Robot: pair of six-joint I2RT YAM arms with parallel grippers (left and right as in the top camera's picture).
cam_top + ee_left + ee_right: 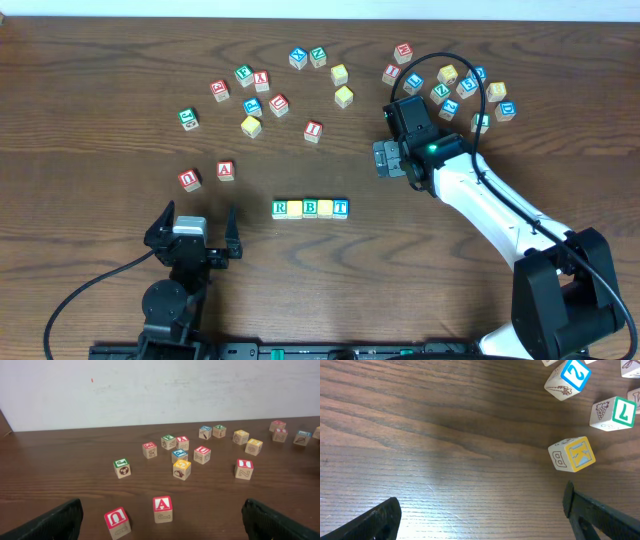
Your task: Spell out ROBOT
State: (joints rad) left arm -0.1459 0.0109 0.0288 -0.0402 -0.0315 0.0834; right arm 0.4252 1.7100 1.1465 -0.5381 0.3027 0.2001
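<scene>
**Overhead.** The five task cubes sit side by side in one straight row on the worktop (pixel 100 120), just toward 6 o'clock of the picture's middle. From 9 to 3 o'clock they run R (pixel 280 208), first yellow cube (pixel 295 208), B (pixel 310 208), second yellow cube (pixel 325 208), T (pixel 341 208), with no gap I can make out. My left jaws stand wide and hold nothing, down toward 7 o'clock. The row lies at 2 o'clock of them, apart. U (pixel 189 179) and A (pixel 226 170) lie at 12 o'clock of those jaws, close to each other but not touching. My right jaws hang at 2 o'clock of the row, well apart from it. They point mostly down, beside a loose cluster of cubes in the picture's 1 o'clock part.

**Left wrist.** My two fingertips show only at the 7 and 5 o'clock corners, far apart, with U and A showing between them. A sits just ahead of the gap, and U is at 8 o'clock of A. More cubes are scattered farther off, among them a green-topped cube (pixel 121 467) and a red-topped one (pixel 243 468).

**Right wrist.** My fingertips again sit in the bottom corners, spread wide and gripping nothing. Yellow K (pixel 572 453) lies at 12 o'clock of the right-hand tip, not touching it. Green 7 (pixel 615 413) and blue 2 (pixel 567 379) lie beyond, toward 1 o'clock.
</scene>
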